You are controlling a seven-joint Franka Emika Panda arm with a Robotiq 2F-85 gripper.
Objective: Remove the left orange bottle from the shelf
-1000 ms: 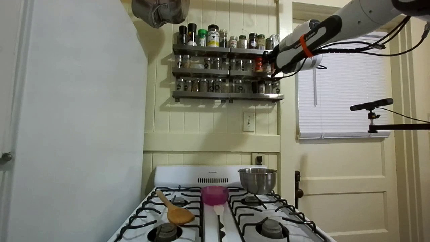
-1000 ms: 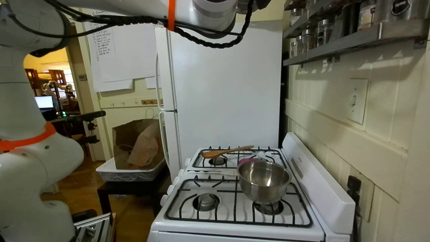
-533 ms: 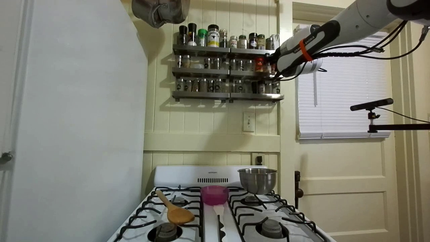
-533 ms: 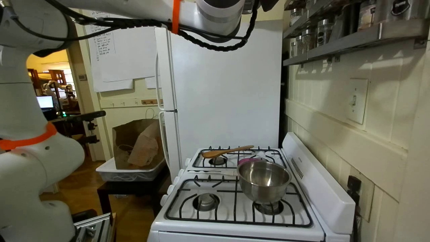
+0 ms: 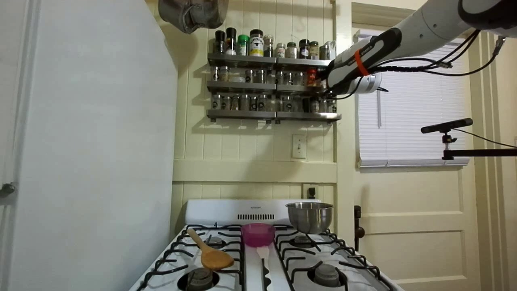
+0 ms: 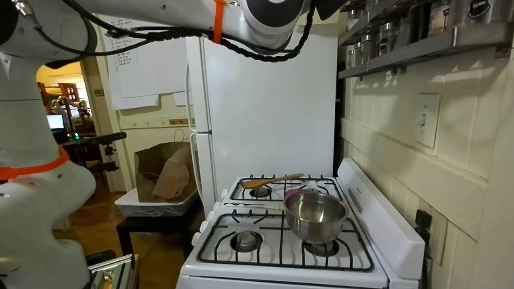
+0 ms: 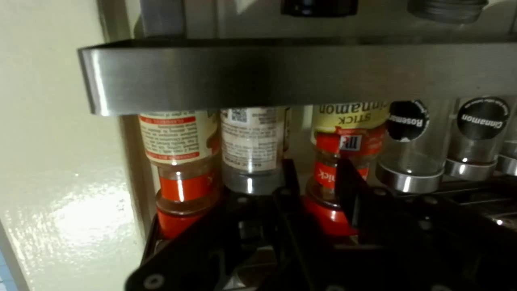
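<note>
Metal-fenced on the shelf (image 5: 299, 88), saw the left orange bottle (image 7: 341, 139) with the hand (image 7: 317, 167) reaching for its upper end, presumably to clear the rail (image 7: 282, 76), but not yet around it

White arm (image 5: 426, 34), orange bands (image 6: 218, 22), black claw (image 7: 315, 162)
</note>
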